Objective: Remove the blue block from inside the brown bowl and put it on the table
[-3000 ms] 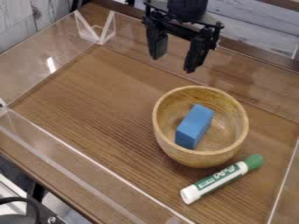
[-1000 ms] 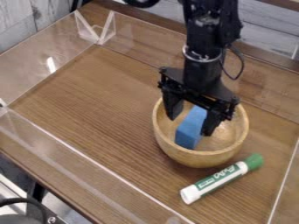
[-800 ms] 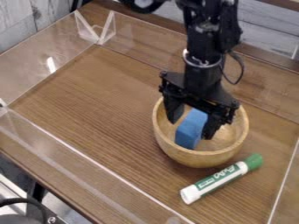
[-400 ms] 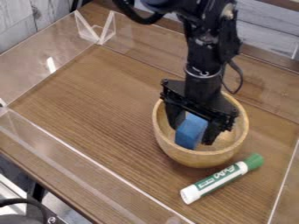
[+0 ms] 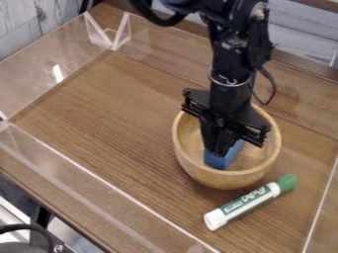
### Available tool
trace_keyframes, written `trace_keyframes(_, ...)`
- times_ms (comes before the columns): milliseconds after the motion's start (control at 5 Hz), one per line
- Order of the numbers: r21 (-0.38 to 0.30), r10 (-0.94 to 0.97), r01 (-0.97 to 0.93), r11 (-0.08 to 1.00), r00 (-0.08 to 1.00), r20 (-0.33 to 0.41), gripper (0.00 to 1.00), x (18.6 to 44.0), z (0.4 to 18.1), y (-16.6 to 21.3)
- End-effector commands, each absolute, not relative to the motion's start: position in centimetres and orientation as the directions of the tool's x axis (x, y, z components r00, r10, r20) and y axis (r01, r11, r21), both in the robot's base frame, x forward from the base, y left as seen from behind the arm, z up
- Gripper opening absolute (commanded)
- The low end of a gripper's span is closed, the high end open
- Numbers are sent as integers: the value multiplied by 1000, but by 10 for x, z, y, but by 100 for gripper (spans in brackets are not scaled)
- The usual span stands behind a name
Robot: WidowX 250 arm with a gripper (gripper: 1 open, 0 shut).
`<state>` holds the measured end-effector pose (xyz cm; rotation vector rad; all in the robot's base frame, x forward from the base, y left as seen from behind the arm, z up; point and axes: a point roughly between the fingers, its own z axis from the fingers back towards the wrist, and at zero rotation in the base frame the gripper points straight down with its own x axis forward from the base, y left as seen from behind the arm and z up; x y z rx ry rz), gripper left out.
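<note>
Blue block (image 5: pixel 222 155) inside brown bowl (image 5: pixel 193 161), on bowl floor. Gripper (image 5: pixel 222 148) pointing straight down into bowl, fingers closed together above block. Step in hand: grasp, then lift. Recommended: raise vertically until block clears rim, avoid dragging bowl, then set down on bare worktop (image 5: pixel 106 109), clear of marker (image 5: pixel 251 203).
</note>
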<state>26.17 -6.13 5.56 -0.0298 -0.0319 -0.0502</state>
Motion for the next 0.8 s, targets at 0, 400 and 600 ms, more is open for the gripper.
trace_keyframes(0, -42, -43, 46, 998, 996, 77, 0, 270, 74, -60)
trace_keyframes(400, -54, -30, 34, 998, 996, 86, 0, 274, 106, -54)
trace_keyframes(600, -59, 8, -1, 998, 993, 121, 0, 281, 143, -45)
